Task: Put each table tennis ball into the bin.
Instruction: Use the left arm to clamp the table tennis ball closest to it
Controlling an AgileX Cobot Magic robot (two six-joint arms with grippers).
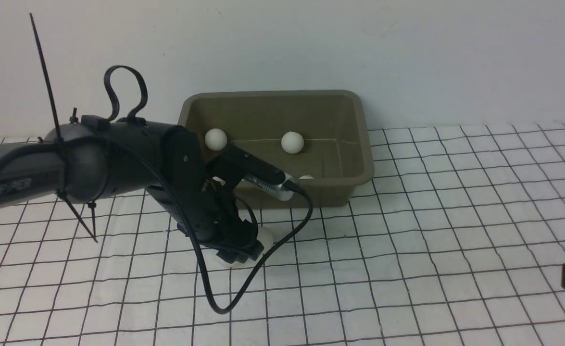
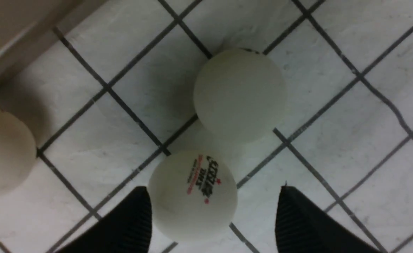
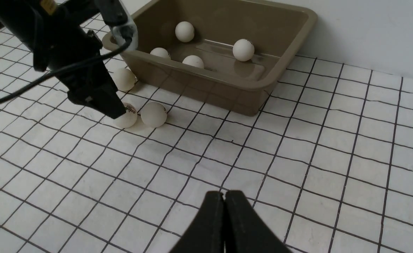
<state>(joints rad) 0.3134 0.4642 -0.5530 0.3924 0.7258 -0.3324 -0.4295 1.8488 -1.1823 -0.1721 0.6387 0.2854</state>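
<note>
Two printed marks we can read, one on an arm and one on a ball

On the left arm (image 1: 32, 168) in the front view we make out faint grey lettering, "PIPER". In the left wrist view, one table tennis ball (image 2: 193, 195) carries a logo turned sideways: dark block letters that we take to be "DHS", with red stars and a line of small red print too fine for us to read. A yellow sticker (image 3: 47, 4) on that arm in the right wrist view is illegible.
</note>
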